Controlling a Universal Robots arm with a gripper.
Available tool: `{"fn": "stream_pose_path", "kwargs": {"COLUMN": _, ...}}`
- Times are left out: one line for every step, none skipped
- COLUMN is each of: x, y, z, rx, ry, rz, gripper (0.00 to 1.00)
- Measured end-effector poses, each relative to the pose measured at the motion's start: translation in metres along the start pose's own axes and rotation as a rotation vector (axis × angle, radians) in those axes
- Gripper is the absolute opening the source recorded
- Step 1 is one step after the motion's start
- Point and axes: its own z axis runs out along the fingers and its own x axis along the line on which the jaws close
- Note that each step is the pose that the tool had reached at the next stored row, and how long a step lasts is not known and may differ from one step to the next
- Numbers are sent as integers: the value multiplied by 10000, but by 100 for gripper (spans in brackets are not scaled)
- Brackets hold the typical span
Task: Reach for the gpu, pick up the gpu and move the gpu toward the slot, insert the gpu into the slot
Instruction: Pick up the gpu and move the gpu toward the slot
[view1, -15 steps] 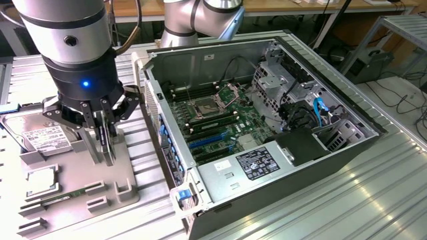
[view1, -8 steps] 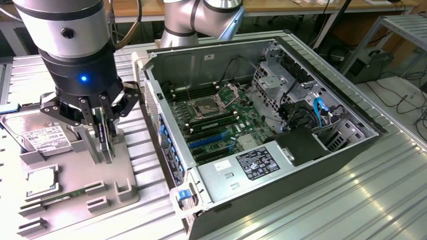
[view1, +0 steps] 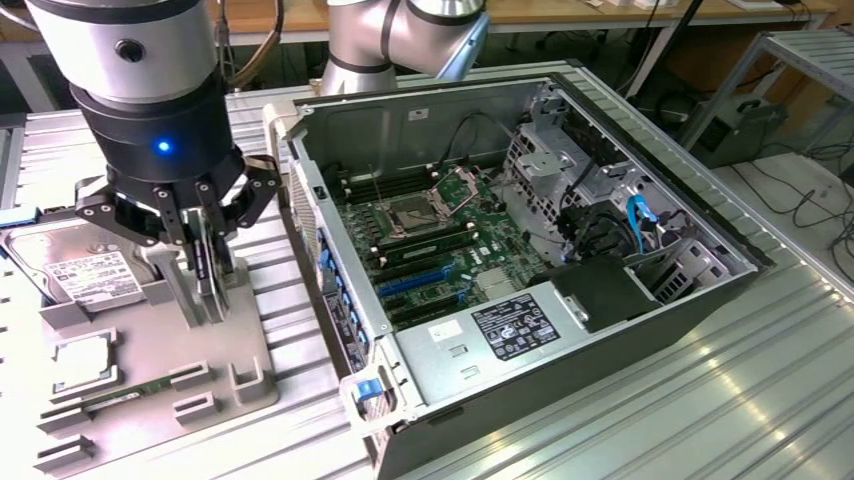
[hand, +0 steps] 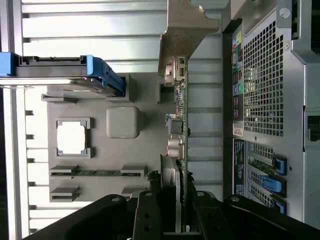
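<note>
The gpu (view1: 208, 283) stands upright and edge-on at the grey holder plate (view1: 240, 350), left of the open computer case in the exterior view. My gripper (view1: 200, 262) comes down from above and is shut on its upper edge. In the wrist view the gpu (hand: 181, 135) runs as a thin green board edge with connectors and a silver end bracket (hand: 184, 35), and my black fingers (hand: 146, 216) press it from both sides at my gripper (hand: 177, 220). The blue slot (view1: 416, 284) lies on the motherboard inside the case, apart from the card.
The holder plate (hand: 122, 100) also carries a hard drive (view1: 83, 268) in a blue frame (hand: 102, 70), a square processor chip (view1: 83, 362) and a thin memory stick (view1: 131, 392). The open case (view1: 694, 300) has tall walls, cables and a drive cage (view1: 561, 165).
</note>
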Motion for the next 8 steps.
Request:
{"fn": "stream_pose_path", "kwargs": {"x": 0, "y": 1, "z": -18, "rx": 0, "ry": 0, "rz": 0, "gripper": 28}}
{"fn": "stream_pose_path", "kwargs": {"x": 0, "y": 1, "z": -34, "rx": 0, "ry": 1, "rz": -1, "gripper": 28}}
{"fn": "stream_pose_path", "kwargs": {"x": 0, "y": 2, "z": -51, "rx": 1, "ry": 1, "rz": 0, "gripper": 28}}
{"fn": "stream_pose_path", "kwargs": {"x": 0, "y": 3, "z": -66, "rx": 1, "ry": 1, "rz": 0, "gripper": 28}}
{"fn": "stream_pose_path", "kwargs": {"x": 1, "y": 3, "z": -79, "rx": 1, "ry": 1, "rz": 0, "gripper": 28}}
{"fn": "stream_pose_path", "kwargs": {"x": 1, "y": 4, "z": -93, "rx": 1, "ry": 1, "rz": 0, "gripper": 28}}
{"fn": "stream_pose_path", "kwargs": {"x": 1, "y": 4, "z": -106, "rx": 0, "ry": 1, "rz": 0, "gripper": 28}}
{"fn": "stream_pose_path", "kwargs": {"x": 1, "y": 5, "z": -122, "rx": 1, "ry": 1, "rz": 0, "gripper": 28}}
